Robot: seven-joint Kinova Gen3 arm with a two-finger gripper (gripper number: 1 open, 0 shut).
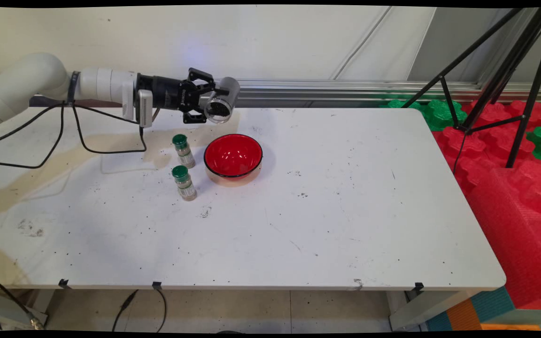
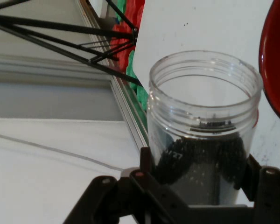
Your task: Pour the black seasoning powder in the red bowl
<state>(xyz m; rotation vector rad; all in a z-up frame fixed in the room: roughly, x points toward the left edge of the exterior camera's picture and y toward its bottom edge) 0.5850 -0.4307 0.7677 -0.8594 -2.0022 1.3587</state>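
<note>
My gripper (image 1: 209, 101) is shut on a clear plastic jar (image 1: 221, 106) with dark grains in it. The jar lies on its side in the air, above and a little left of the red bowl (image 1: 233, 156), its open mouth facing the camera and tipped downward. In the hand view the jar (image 2: 203, 126) fills the middle between my fingers (image 2: 147, 161), with the dark grains low inside it and the red bowl's rim (image 2: 273, 60) at the right edge. Two small green-capped spice bottles (image 1: 183, 151) (image 1: 184, 182) stand upright just left of the bowl.
Dark specks are scattered over the white table (image 1: 322, 225). Black cables (image 1: 64, 136) hang from the arm onto the table's left part. A black tripod (image 1: 510, 70) and red and green foam blocks (image 1: 514, 178) stand beyond the table's right edge.
</note>
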